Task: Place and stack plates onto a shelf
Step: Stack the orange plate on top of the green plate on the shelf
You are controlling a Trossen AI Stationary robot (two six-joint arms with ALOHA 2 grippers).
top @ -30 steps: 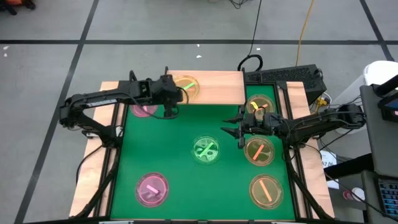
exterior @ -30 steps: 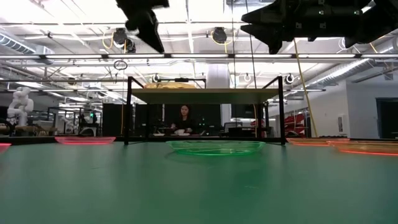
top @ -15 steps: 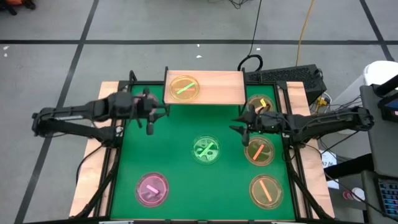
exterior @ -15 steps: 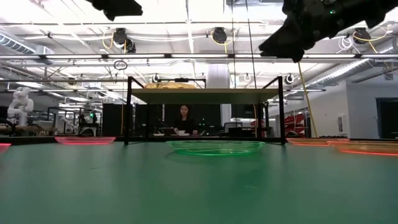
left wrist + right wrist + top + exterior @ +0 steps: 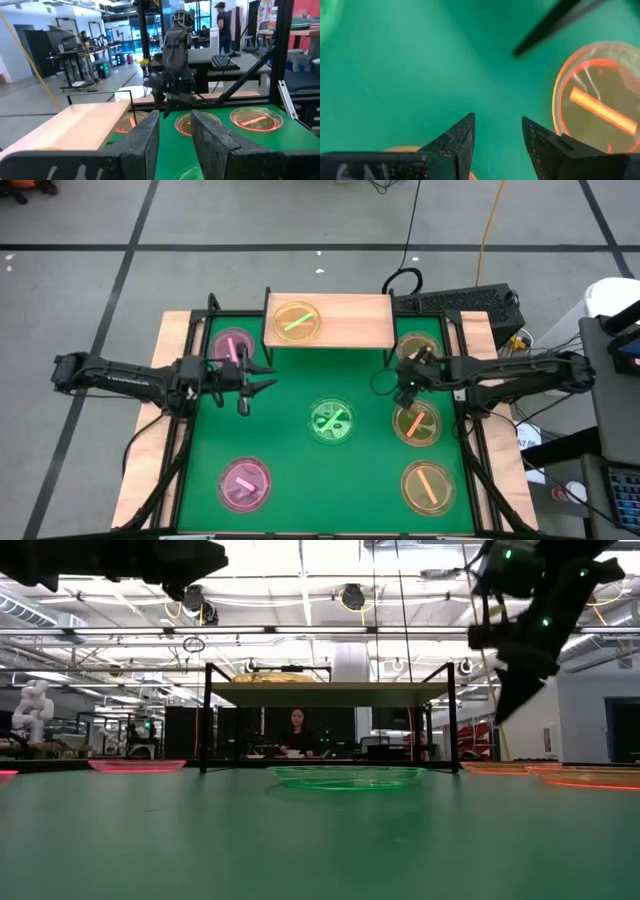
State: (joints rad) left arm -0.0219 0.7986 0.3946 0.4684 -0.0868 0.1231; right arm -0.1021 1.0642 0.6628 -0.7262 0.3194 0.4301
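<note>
The light-wood shelf (image 5: 345,321) stands at the table's far edge on black legs, with an amber plate (image 5: 295,321) with a green bar lying on it. On the green table lie a green plate (image 5: 331,421) at the centre, two pink plates (image 5: 233,347) (image 5: 244,483) on the left, and three amber plates (image 5: 417,348) (image 5: 417,422) (image 5: 427,485) down the right side. My left gripper (image 5: 262,383) hovers open, level, between the far pink plate and the green plate. My right gripper (image 5: 403,390) hovers open, pointing down, above the table between the two farther amber plates (image 5: 600,110).
Light-wood strips edge the table left and right (image 5: 150,430). The shelf's black leg (image 5: 550,25) stands close to the right gripper. In the low view the shelf (image 5: 330,690) stands high above the green plate (image 5: 345,777). A person sits in the room far behind.
My left gripper has drawn back from the amber plate on the shelf toward the table's left and near side. My right gripper has shifted a little toward the right edge and tipped from level to pointing down. No plate has moved.
</note>
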